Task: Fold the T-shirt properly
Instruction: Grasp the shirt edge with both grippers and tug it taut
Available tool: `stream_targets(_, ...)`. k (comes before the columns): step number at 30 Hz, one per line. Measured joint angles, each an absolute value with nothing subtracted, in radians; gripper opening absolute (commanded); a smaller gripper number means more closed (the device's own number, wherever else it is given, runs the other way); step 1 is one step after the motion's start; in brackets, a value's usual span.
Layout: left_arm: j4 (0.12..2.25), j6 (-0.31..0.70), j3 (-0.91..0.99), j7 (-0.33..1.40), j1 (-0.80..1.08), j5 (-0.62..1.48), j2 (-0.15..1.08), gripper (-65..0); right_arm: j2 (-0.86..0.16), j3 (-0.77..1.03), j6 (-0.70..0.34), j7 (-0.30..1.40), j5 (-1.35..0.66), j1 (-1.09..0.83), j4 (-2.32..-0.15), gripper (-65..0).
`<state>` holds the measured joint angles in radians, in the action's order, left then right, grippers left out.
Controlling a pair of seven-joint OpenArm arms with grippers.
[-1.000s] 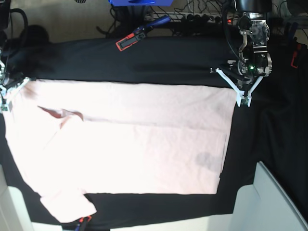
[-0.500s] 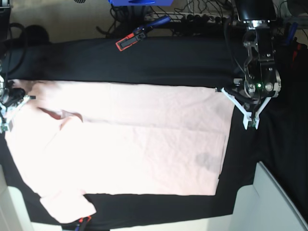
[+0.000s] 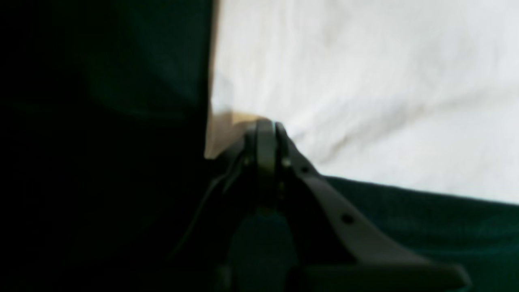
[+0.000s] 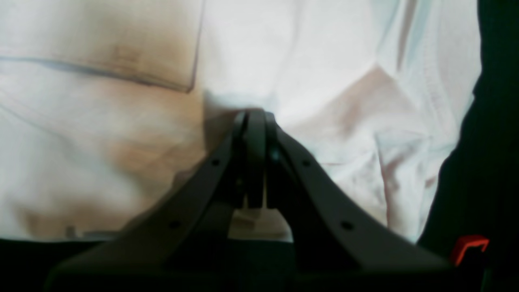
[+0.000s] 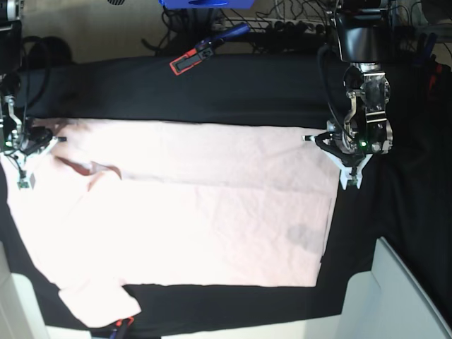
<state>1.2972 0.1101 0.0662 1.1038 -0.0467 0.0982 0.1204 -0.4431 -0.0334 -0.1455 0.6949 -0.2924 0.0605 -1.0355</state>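
Base view: the T-shirt (image 5: pixel 191 205) lies spread flat, plain side up, on the black-clothed tabletop (image 5: pixel 212 92). The left claw (image 3: pixel 263 125) is closed but empty near the T-shirt's corner at the view's right; the right claw (image 4: pixel 253 115) is closed but empty over its fabric at the opposite edge.

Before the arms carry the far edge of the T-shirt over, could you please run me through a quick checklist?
1. Left claw shut on a corner of the T-shirt: not ok.
2. Right claw shut on the shirt's fabric: not ok.
3. Both claws hold the same far edge: not ok.
4. Shirt body lying flat on the black table cloth: ok, though wrinkled near the right claw.
5. Near sleeve tucked in: not ok.
6. Layers pinched by each claw: cannot tell.
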Motion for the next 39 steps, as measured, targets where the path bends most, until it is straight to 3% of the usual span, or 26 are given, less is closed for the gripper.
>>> stream_targets(5,1.288,0.113,0.076,0.993,-0.026,0.108,0.123,-65.0,-0.447,-0.033,-0.147,0.659,-0.306,0.054,-1.013,-65.0)
stream_targets(12,1.196,0.101,0.074,0.966,-0.078,0.106,0.125,-65.0,-0.448,-0.033,-0.148,0.652,-0.307,0.049,-1.013,-65.0)
stream_targets(18,1.216,0.096,0.076,0.809,0.016,0.138,0.137,-65.0,-0.448,-0.03,-0.148,0.62,-0.308,0.025,-1.021,-65.0)
stream_targets(39,1.33,0.097,0.077,0.796,0.148,0.135,0.139,-65.0,-0.451,-0.025,-0.144,0.598,-0.307,-0.04,-1.072,-65.0)
